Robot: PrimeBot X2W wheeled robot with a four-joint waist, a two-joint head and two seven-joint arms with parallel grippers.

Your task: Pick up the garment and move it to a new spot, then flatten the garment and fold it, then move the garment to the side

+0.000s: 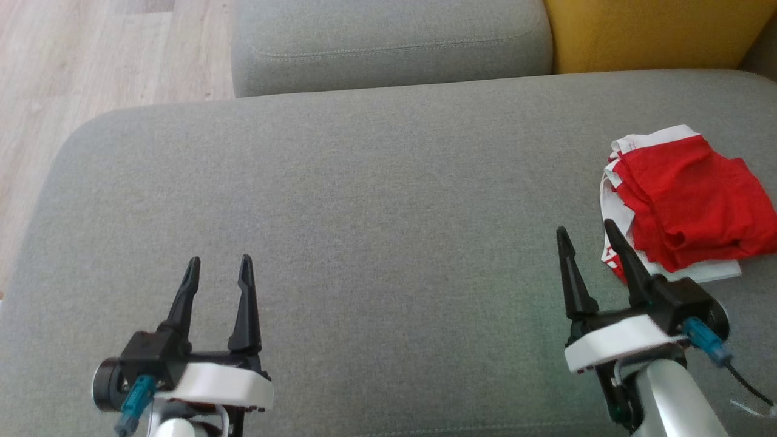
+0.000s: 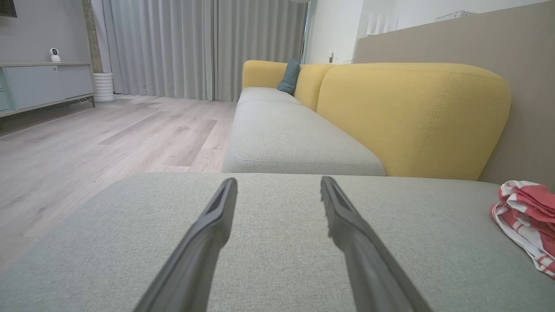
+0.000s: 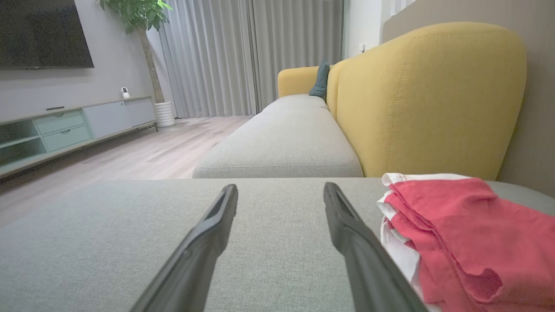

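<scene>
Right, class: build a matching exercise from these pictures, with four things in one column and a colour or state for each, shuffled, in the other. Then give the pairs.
Column one:
1. garment
2. left gripper
3. backrest
4. floor

Column two:
a. pale wood
b. open, holding nothing
c. red and white
d. yellow

Pairs: 1-c, 2-b, 3-d, 4-a.

right gripper [image 3: 281,186]: jaws apart; garment [image 3: 459,225]: red-white, folded, just beside
</scene>
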